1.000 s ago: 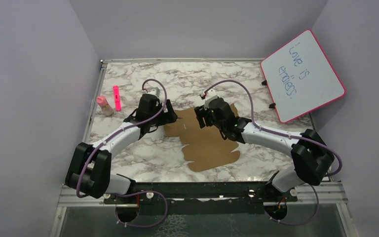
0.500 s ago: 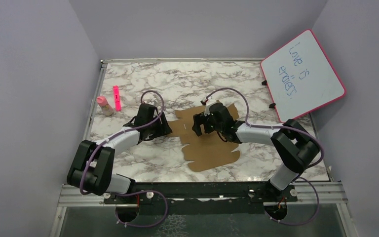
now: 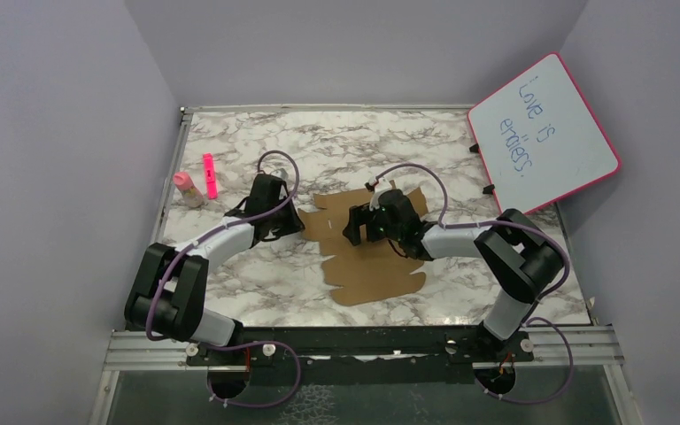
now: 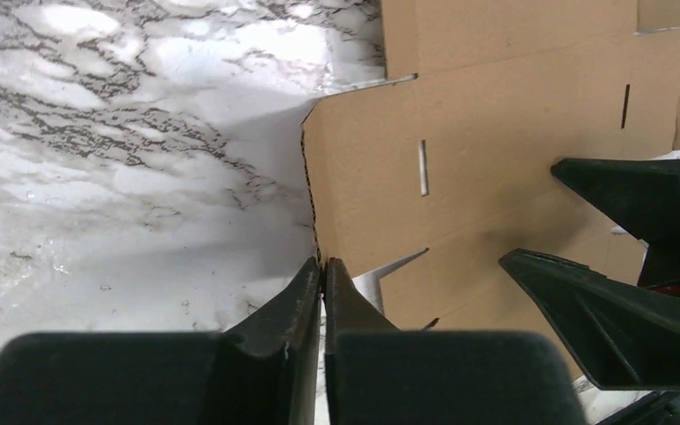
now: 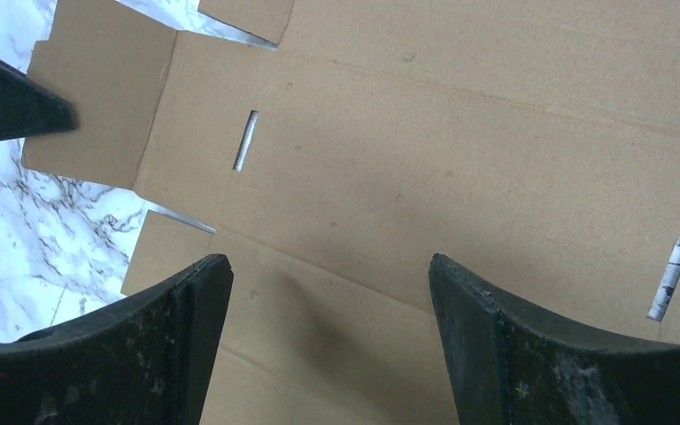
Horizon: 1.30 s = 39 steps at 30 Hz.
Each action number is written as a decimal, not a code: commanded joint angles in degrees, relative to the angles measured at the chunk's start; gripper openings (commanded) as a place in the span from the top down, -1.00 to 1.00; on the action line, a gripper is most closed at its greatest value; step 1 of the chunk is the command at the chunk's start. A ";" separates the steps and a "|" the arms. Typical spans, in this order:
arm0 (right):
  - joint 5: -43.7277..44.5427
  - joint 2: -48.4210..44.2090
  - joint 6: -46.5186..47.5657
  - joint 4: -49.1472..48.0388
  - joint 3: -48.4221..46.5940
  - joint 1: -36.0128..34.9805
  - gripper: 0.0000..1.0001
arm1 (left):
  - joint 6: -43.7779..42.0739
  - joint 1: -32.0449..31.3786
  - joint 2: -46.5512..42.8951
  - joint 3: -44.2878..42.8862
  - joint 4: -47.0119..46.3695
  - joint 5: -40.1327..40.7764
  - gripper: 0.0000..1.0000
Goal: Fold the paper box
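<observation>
The paper box (image 3: pixel 374 264) is a flat brown die-cut sheet with slits and tabs, lying mid-table on the marble. My left gripper (image 3: pixel 294 221) sits low at the sheet's left side. In the left wrist view its jaws are shut (image 4: pixel 321 264) on the edge of a left flap of the paper box (image 4: pixel 496 133). My right gripper (image 3: pixel 359 227) hovers just over the sheet's upper middle. In the right wrist view it is open (image 5: pixel 328 266), with bare cardboard (image 5: pixel 460 150) between its fingers and nothing held.
A pink highlighter (image 3: pixel 209 174) and a small pink-capped bottle (image 3: pixel 185 189) lie at the table's left edge. A pink-framed whiteboard (image 3: pixel 544 133) leans at the back right. Lilac walls close in the left, back and right sides.
My left gripper has dropped to the sheet's left flap and shut on its edge. The right arm has come lower and nearer over the sheet, its jaws a little wider.
</observation>
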<state>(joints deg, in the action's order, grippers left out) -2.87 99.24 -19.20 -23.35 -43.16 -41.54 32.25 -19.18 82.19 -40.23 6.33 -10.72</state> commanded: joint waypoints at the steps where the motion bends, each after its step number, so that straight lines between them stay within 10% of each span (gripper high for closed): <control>1: -1.44 2.04 -4.52 -3.85 1.13 0.14 -0.75 | -2.79 -1.40 0.33 -4.30 3.87 3.43 0.97; 39: -0.31 9.91 -24.39 -31.47 11.20 0.18 -0.75 | -14.98 -25.68 23.45 -39.33 26.82 29.92 0.86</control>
<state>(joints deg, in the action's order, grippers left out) -3.70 106.91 -42.57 -56.66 -33.71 -41.12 17.06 -43.40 102.89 -78.22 30.57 19.20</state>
